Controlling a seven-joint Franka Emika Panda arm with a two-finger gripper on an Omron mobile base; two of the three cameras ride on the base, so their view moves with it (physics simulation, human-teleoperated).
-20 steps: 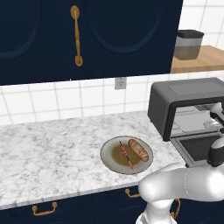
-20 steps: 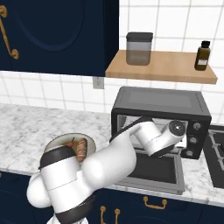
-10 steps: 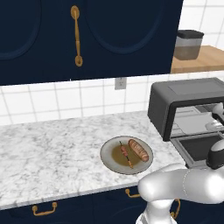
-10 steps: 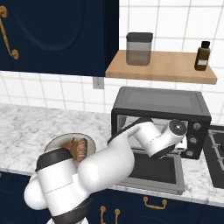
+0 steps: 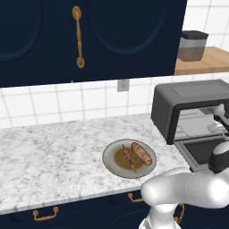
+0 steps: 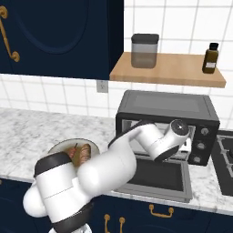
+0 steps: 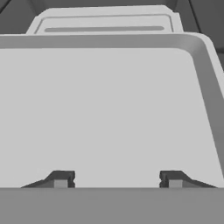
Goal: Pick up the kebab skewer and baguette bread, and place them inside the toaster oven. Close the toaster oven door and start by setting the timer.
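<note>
Hand view: the two-finger gripper (image 7: 117, 179), jaws spread and empty, over a pale grey flat tray (image 7: 100, 109). Left base view shows the thin dark kebab skewer (image 5: 129, 157) beside the stubby golden-brown baguette bread (image 5: 141, 153) on a round plate (image 5: 112, 161).

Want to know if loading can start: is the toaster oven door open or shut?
Open. The toaster oven door lies folded down flat in front of the toaster oven, leaving its inside exposed.

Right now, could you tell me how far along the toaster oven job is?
Done: the toaster oven door is down. In hand: nothing; the open gripper faces a pale tray inside. Left: kebab skewer and baguette bread sit on the plate; then door and timer.
</note>
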